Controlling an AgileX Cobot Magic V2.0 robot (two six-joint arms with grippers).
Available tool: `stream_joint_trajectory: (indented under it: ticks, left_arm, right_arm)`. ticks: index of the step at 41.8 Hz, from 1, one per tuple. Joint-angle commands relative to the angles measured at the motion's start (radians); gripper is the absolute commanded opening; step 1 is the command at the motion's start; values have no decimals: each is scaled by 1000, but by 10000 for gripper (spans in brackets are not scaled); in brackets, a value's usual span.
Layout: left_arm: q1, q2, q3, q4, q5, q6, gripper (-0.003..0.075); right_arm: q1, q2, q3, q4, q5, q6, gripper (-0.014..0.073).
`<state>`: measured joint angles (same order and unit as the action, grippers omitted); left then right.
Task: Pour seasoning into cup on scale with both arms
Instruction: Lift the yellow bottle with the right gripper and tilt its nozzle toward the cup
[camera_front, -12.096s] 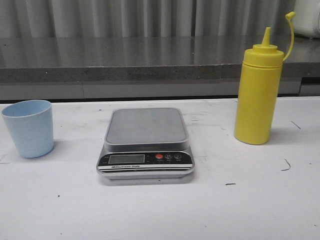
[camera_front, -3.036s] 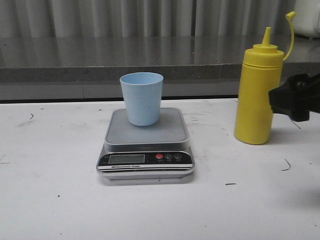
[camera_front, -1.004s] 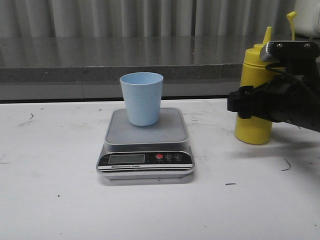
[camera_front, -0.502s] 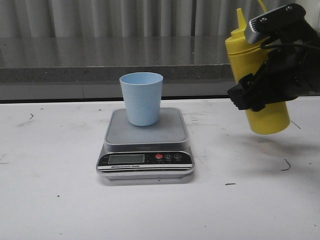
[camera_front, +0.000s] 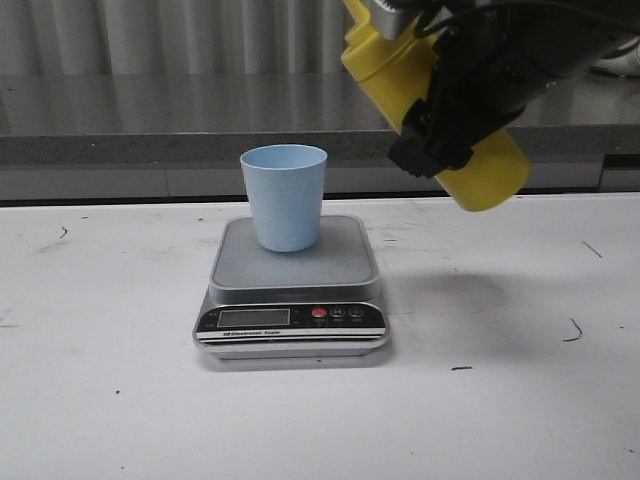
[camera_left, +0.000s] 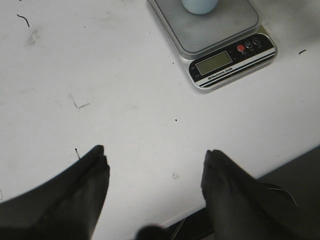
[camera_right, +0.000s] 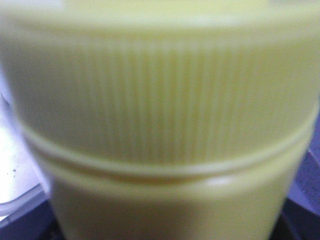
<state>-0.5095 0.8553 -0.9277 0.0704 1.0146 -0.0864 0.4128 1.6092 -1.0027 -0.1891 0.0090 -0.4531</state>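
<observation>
Seasoning bottle (camera_front: 480, 175): yellow, lifted off the table and tilted, its top toward the upper left; held up to the right of the cup.
Nozzle: cut off by the top edge of the front view, so its tip and cap cannot be seen.
Right gripper (camera_front: 445, 120): black, clamped around the bottle's middle; its body hides much of the bottle.
Right wrist view: filled by the blurred ribbed collar of the bottle (camera_right: 160, 115); fingers hard to make out.
Cup (camera_front: 285, 197): pale blue, upright on the scale's platform, toward its back edge; only its base shows in the left wrist view.
Scale (camera_front: 292, 290): on the white table (camera_front: 120, 400); display digits too small to read.
Left gripper (camera_left: 155, 170): fingers spread apart, holding nothing, above bare table near its front edge, well apart from the scale.
Open room: bare table on both sides of the scale.
</observation>
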Motion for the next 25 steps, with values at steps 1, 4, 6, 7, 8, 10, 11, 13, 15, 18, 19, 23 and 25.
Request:
stream_joint_trajectory:
  ticks: [1,4,6,7,8,10,11,13,15,18,19,23,25]
  left_arm:
    - [-6,-1,-24,4,-56,-4,407]
    - [-6,-1,-24,4,-56,-4,407]
    - [-6,-1,-24,4,-56,-4,407]
    - [-6,-1,-24,4,-56,-4,407]
    - [-6,-1,-24,4,-56,-4,407]
    - [-6,-1,-24,4,-56,-4,407]
    - [-6,-1,-24,4,-56,-4,407]
    - [-6,-1,-24,4,-56,-4,407]
    - [-6,-1,-24,4,-56,-4,407]
    - [-6,-1,-24,4,-56,-4,407]
    - [-6,-1,-24,4,-56,-4,407]
    - [-6,-1,-24,4,-56,-4,407]
    - [-6,-1,-24,4,-56,-4,407]
  right_arm:
    - [10,-54,-92,-34,-14,-68,357]
    - [19,-54,-133,-66,24,-79,357]
    - [25,-54,-162,-93,56,-81,357]
    - [30,-53,-174,-113,69,-81,357]
    - [33,-52,-186,-127,79,-81,357]
    - [41,-45,-216,-161,110,-81,357]
    - [45,-43,-231,-176,124,-81,357]
    - [54,-30,-263,-217,160,-81,357]
    - [65,-16,-295,-253,192,-81,357]
    - [78,11,-344,-307,252,-79,357]
    - [80,24,-359,-323,274,-79,357]
    - [80,56,-416,-365,336,-79,357]
    - [80,68,-435,-392,363,-79,357]
